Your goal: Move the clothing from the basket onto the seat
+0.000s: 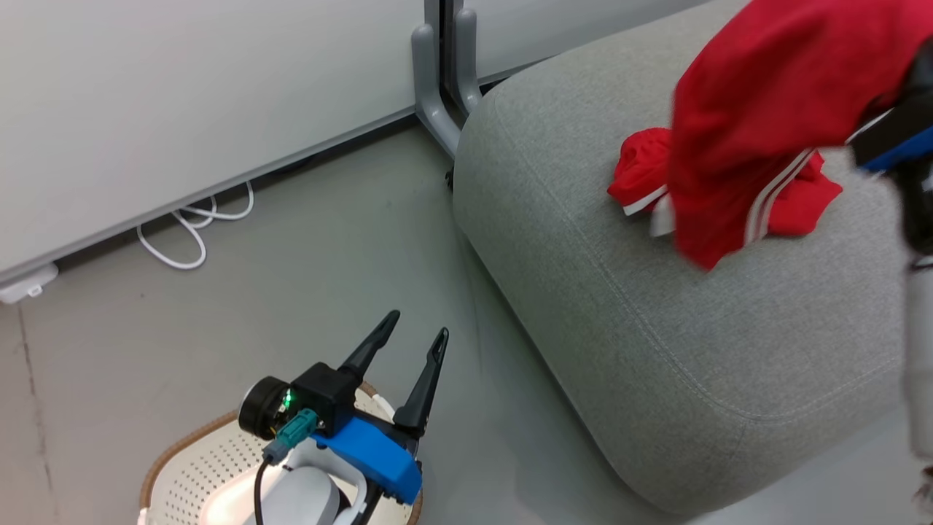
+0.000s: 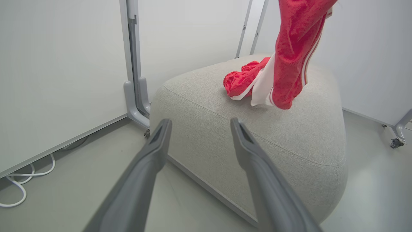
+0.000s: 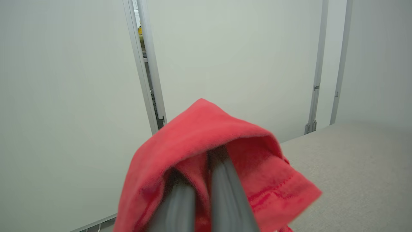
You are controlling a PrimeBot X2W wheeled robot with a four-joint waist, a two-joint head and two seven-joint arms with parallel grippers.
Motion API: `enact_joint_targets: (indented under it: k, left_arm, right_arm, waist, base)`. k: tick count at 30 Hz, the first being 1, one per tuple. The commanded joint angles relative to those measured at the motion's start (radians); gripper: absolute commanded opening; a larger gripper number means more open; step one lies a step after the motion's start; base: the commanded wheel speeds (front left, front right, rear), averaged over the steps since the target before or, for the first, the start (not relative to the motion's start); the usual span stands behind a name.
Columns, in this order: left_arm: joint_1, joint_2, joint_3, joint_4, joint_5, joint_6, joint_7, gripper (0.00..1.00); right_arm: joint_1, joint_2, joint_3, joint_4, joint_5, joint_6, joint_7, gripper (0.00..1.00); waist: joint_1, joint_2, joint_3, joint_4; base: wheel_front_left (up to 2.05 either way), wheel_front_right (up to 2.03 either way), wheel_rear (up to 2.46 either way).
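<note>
Right gripper [image 3: 198, 164] clamped tight on a red garment [image 1: 758, 109] hanging lengthwise straight down beneath it, lower end pointing at the grey seat [image 1: 656, 328] just beside a second crumpled garment [image 1: 641, 171]; left gripper [image 1: 418, 324] spread wide, empty, above the basket [image 1: 182, 452].

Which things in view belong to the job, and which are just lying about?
Job: hanging garment, gripped by right end effector; second garment, lying on the seat; basket; open left end effector.
Lying about: white cable; grey partition foot.
</note>
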State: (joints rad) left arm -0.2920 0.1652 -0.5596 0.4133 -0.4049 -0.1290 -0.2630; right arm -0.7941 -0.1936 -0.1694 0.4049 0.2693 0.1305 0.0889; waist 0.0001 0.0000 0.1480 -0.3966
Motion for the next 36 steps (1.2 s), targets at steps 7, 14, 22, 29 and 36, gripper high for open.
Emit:
enact_joint_targets:
  k: [7, 14, 22, 29, 36]
  left_arm:
    - [-0.078, 0.024, -0.014, -0.026, 0.022, -0.003, -0.003, 1.00]
    - [-0.151, 0.057, -0.030, -0.070, 0.046, -0.003, -0.003, 1.00]
    - [-0.226, 0.112, -0.037, -0.131, 0.081, -0.003, -0.003, 1.00]
    - [-0.263, 0.129, -0.031, -0.164, 0.102, -0.003, -0.003, 1.00]
    - [-0.273, 0.118, -0.037, -0.167, 0.108, -0.003, -0.003, 1.00]
  right_arm:
    - [-0.176, -0.100, -0.161, 0.056, -0.018, 0.000, -0.013, 0.00]
    - [-0.206, -0.184, -0.339, 0.158, -0.061, 0.000, -0.067, 0.00]
    - [-0.145, -0.184, -0.483, 0.300, -0.057, 0.000, -0.179, 0.00]
    - [-0.161, -0.164, -0.487, 0.431, -0.060, 0.000, -0.271, 0.00]
    - [-0.196, -0.179, -0.457, 0.533, -0.067, 0.000, -0.316, 0.00]
  waist:
    - [-0.0001, 0.0000, 0.108, 0.051]
    - [-0.0001, 0.0000, 0.243, 0.112]
    - [-0.0001, 0.0000, 0.398, 0.169]
    - [-0.0001, 0.0000, 0.484, 0.194]
    - [-0.0001, 0.0000, 0.506, 0.209]
  base:
    - [0.00, 0.00, 0.00]
    - [0.00, 0.00, 0.00]
    - [0.00, 0.00, 0.00]
    - [0.00, 0.00, 0.00]
    - [0.00, 0.00, 0.00]
